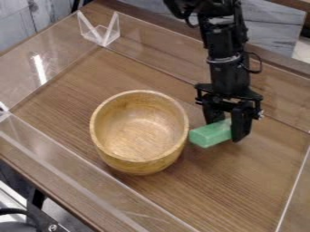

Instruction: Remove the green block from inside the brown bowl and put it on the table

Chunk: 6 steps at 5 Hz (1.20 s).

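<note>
The green block [208,137] is a small bright green bar lying low on the table [85,82], just right of the brown bowl [140,130] and outside it. My gripper [226,130] points steeply down over the block's right end, its black fingers shut on the block. The round wooden bowl stands upright with nothing inside. The fingertips are partly hidden behind the block.
Low clear acrylic walls [36,63] border the tabletop, with a folded clear piece [97,29] at the back left. The black arm [220,36] rises from the gripper toward the top of the view.
</note>
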Motion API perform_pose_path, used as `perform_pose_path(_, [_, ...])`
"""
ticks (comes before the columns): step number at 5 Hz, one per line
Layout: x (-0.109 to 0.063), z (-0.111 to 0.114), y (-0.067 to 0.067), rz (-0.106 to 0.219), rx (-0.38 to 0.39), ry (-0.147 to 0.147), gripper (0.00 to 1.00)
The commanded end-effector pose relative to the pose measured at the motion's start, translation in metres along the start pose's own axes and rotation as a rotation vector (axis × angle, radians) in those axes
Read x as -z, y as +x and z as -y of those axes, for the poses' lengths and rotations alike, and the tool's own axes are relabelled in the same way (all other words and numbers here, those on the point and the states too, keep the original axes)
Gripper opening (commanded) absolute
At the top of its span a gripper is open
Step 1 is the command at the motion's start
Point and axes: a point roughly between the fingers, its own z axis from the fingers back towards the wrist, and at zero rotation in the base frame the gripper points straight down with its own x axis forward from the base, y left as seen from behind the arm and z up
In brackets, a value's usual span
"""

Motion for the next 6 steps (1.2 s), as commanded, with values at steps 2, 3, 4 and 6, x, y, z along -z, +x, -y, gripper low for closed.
perform_pose_path(2, [-0.0169, -0.0002, 0.0123, 0.061, 0.014, -0.004, 0.00])
perform_pose_path(3, [-0.0168, -0.0007, 0.0132, 0.061, 0.015, -0.008, 0.00])
perform_pose_path(4, [-0.0167, -0.0013, 0.0139, 0.061, 0.016, -0.013, 0.00])
perform_pose_path(6, [-0.0165, -0.0022, 0.0154, 0.060, 0.018, -0.022, 0.00])
